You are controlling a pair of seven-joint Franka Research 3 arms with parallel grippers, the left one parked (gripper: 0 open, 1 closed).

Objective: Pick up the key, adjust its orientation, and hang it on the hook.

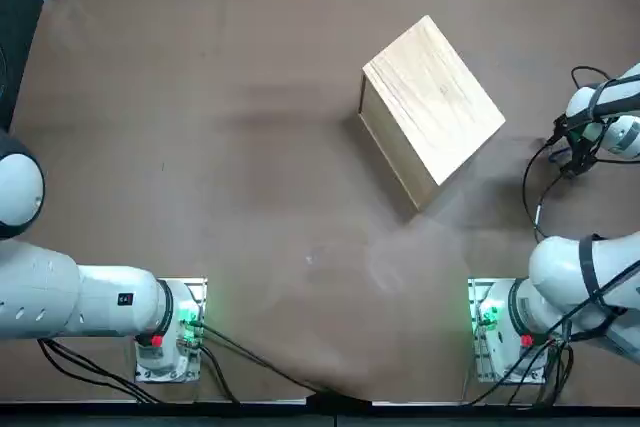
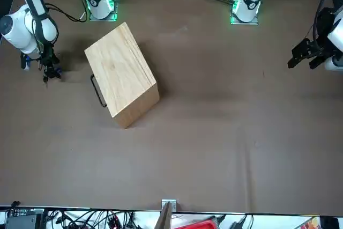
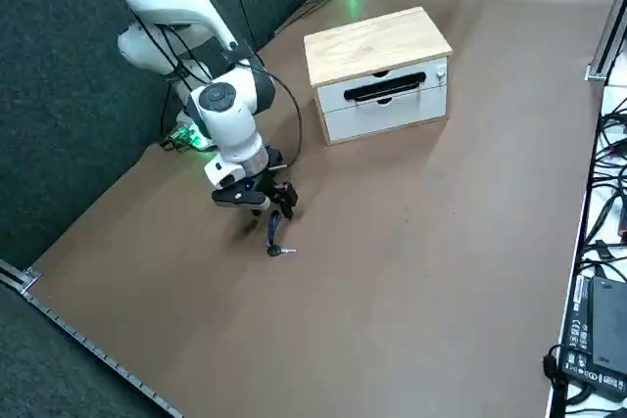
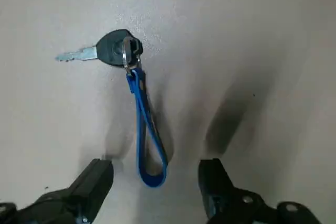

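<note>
In the top view, the claw point(image 1: 573, 169) is reaching in over the bench's point(image 1: 250, 197) right side, while the wooden box is sitting toward its far edge.

In the front view, the black handle point(image 2: 98, 90) is facing the bench's right edge, probably for access.

In the right side view, the key point(image 3: 287, 251) is lying under the claw, bench-right of the box.

In the right wrist view, the fingers are standing wide, likely for straddling the blue strap point(image 4: 140, 129).

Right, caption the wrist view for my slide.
The right claw, fingers parted, above the table, with a dark-headed key and its blue strap loop lying before it.
</note>
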